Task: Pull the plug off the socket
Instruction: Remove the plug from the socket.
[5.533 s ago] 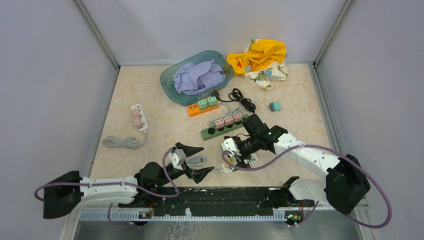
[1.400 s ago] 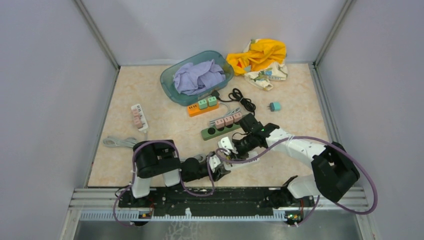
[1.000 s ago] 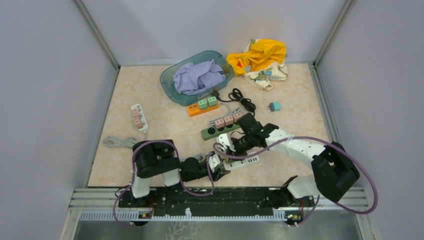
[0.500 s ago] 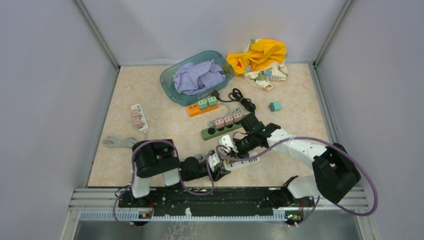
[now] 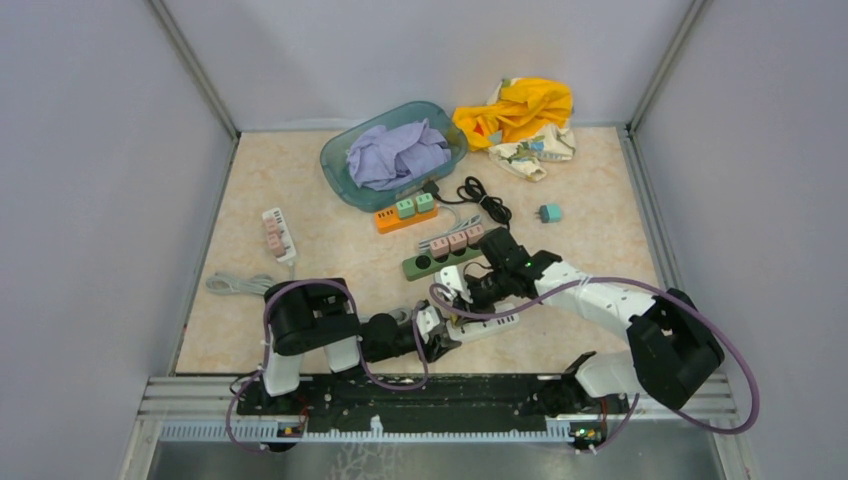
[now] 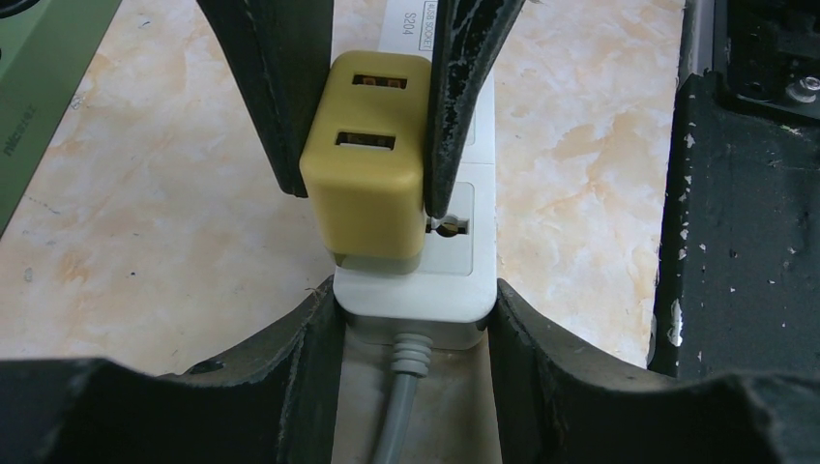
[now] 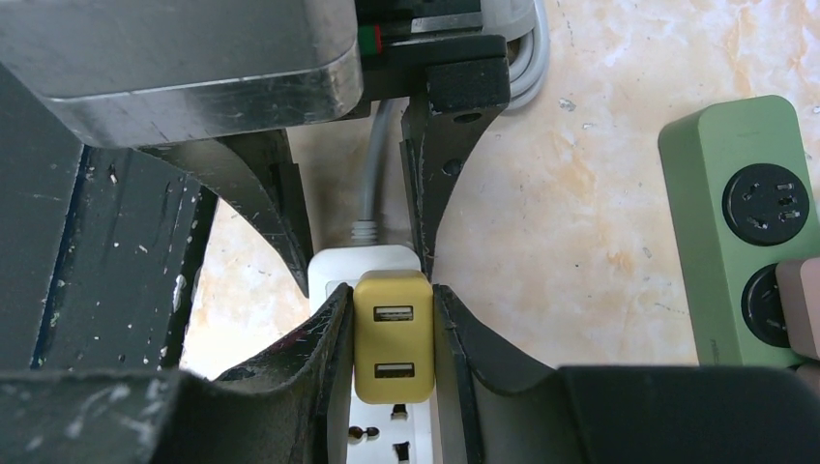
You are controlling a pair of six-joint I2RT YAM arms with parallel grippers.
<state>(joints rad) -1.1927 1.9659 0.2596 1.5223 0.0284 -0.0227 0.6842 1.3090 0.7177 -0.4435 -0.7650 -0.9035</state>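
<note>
At the cord end of the white power strip [image 6: 462, 275]: right gripper [image 7: 392, 333] clamped on the mustard-yellow plug [image 6: 366, 184], one finger flat against each side. Plug sits upright on the strip's end outlet, two USB ports facing up; can't tell whether the prongs have lifted. Left gripper [image 6: 414, 309] pinches the strip's body at that same end, grey cord [image 6: 401, 416] running out between its fingers. Green power strip [image 7: 745, 222] lies near the white strip, not touching. Teal basket [image 5: 340, 165] well beyond it.
</note>
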